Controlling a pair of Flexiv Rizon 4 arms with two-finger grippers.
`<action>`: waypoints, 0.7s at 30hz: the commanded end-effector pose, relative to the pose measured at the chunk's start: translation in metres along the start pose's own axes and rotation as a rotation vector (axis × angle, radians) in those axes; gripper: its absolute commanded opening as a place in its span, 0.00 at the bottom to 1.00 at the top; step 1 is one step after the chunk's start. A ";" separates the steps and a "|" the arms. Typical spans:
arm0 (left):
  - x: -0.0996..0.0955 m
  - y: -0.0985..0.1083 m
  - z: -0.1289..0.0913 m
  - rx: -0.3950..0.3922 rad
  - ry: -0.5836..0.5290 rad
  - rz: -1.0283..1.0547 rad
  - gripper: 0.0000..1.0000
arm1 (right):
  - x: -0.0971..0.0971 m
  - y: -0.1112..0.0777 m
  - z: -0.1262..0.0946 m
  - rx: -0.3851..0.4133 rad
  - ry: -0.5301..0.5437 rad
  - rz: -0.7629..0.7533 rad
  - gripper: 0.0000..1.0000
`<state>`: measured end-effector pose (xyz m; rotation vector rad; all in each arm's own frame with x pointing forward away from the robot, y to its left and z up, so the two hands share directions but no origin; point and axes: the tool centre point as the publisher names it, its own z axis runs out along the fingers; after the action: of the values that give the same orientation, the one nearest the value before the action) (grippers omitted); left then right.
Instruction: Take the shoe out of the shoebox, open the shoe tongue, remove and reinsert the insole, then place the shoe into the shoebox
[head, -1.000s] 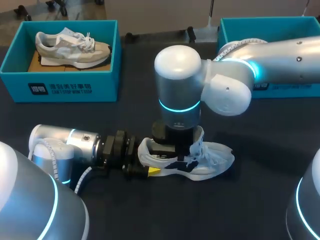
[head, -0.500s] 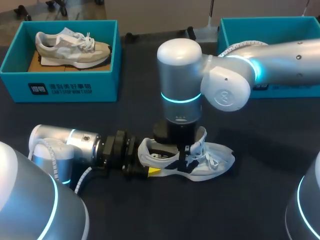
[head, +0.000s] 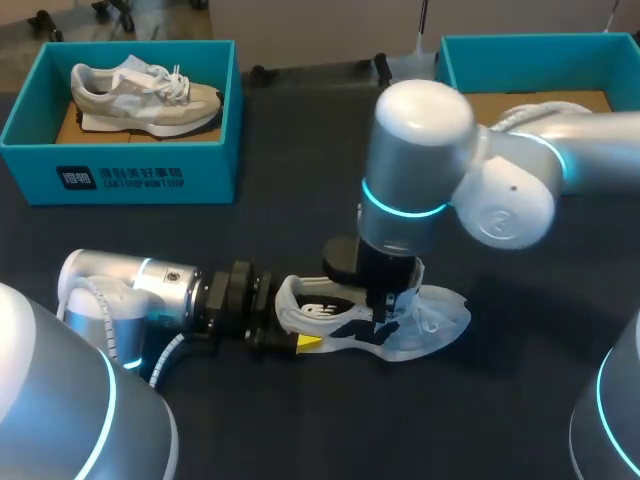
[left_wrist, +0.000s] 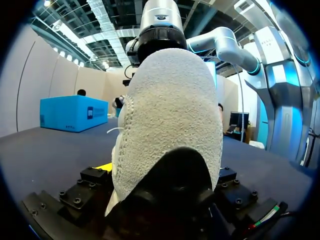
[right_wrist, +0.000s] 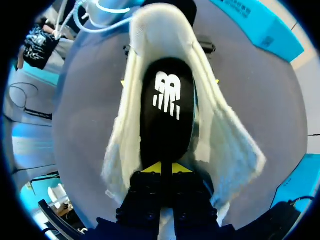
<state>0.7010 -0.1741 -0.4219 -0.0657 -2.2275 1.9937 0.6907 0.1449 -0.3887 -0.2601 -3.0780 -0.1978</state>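
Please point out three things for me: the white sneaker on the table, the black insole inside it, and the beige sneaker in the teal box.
white mesh sneaker (head: 445, 315): head view, on its toe.
black insole (right_wrist: 167, 134): right wrist view, on the plain part beside the logo.
beige sneaker (head: 140, 100): head view, on its side panel.

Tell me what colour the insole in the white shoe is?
Black with a white mark. The right wrist view shows the insole inside the shoe best.

white sneaker with black side stripes; black insole, white logo; teal shoebox; grey-beige sneaker; dark bench.
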 end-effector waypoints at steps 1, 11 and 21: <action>-0.002 0.002 0.000 0.000 -0.003 -0.001 0.00 | 0.002 -0.014 -0.014 -0.157 -0.007 -0.011 0.00; -0.002 0.002 0.000 0.000 -0.003 -0.001 0.00 | -0.003 -0.007 -0.020 -0.297 -0.013 -0.062 0.00; -0.002 0.002 0.000 0.000 -0.003 -0.001 0.00 | -0.007 -0.005 -0.036 -0.457 -0.050 -0.125 0.00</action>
<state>0.7023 -0.1741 -0.4224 -0.0628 -2.2298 1.9934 0.7024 0.1436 -0.3580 -0.0982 -3.1080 -0.6724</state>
